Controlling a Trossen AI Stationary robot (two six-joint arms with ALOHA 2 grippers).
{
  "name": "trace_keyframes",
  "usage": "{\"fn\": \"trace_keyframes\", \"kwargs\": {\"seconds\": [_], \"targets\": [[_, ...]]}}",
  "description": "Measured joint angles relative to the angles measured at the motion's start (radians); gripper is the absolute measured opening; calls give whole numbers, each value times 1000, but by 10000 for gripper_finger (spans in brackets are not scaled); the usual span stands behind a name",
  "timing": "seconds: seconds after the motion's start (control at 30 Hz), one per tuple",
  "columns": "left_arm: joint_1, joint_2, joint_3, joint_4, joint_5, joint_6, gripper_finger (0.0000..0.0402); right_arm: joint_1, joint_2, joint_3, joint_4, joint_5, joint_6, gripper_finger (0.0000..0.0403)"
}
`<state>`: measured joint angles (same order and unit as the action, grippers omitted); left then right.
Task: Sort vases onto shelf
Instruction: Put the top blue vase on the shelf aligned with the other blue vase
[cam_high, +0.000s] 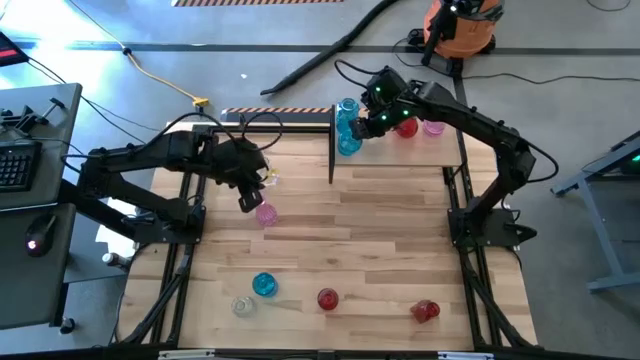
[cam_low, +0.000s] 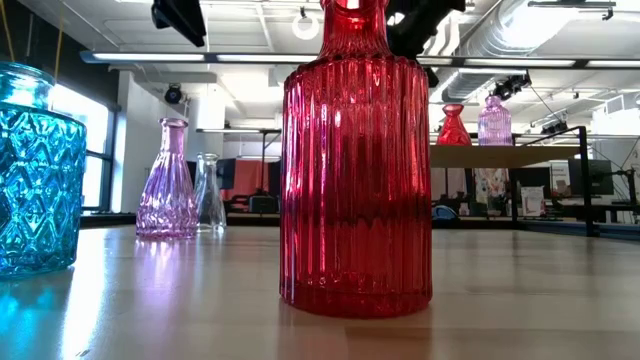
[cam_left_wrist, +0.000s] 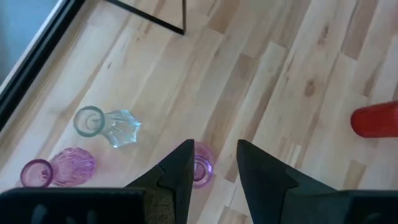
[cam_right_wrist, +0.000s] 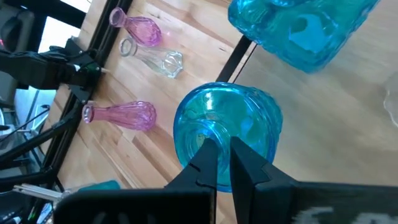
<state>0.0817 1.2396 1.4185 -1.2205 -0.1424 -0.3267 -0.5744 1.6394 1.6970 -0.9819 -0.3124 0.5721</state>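
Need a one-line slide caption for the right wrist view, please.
Right tool shut on a blue vase above the shelf, with two pink vases beyond.

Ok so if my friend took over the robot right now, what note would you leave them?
Left gripper: fingers open, above an upright pink vase on the table.
Right gripper: fingers shut on a blue vase at the shelf.
Done: red vase, pale pink vase, second blue vase on the shelf.
Left: every vase on the table.
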Motion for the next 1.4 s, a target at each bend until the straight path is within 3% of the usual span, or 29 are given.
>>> {"fn": "trace_keyframes", "kwargs": {"seconds": [1.03, 1.4], "targets": [[18, 0, 0, 11, 1, 24, 113, -41, 42, 0, 23, -10, -15, 0], [18, 0, 0, 11, 1, 24, 113, -44, 42, 0, 23, 21, -4, 30]]}}
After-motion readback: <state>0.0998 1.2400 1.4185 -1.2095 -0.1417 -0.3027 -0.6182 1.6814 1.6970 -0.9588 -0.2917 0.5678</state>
